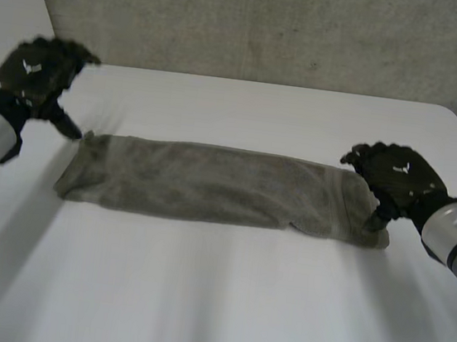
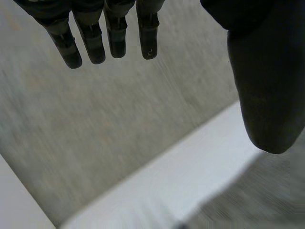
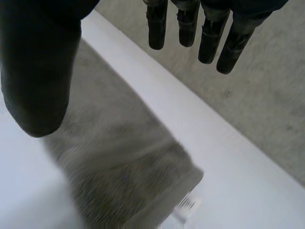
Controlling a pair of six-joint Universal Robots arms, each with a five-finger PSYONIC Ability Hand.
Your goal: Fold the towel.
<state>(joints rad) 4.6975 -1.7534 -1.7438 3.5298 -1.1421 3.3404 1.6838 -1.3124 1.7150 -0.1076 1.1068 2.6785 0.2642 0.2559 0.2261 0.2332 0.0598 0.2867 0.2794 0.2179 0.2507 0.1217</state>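
The towel [image 1: 210, 184] lies as one long, narrow strip across the middle of the counter [image 1: 237, 305]. Its long axis runs from the counter's left edge toward its right edge, in line with the far edge. So there's a short end for each arm.

The left robot hand [image 1: 40, 73] hangs just off the towel's left end, on the side toward the counter's far-left corner. Its fingers [image 2: 90, 38] are straight and its thumb is wide apart, with nothing in it. The right robot hand [image 1: 394, 179] sits right at the towel's right end, and it too is spread and empty. Its own wrist view shows cloth [image 3: 128, 176] under the palm and a small white label [image 3: 188, 204] at the towel's corner.

The right looks the closer of the two, practically on its end, while the left seems to have a short reach down and in. The likely next fold brings one short end along that axis to meet the other.
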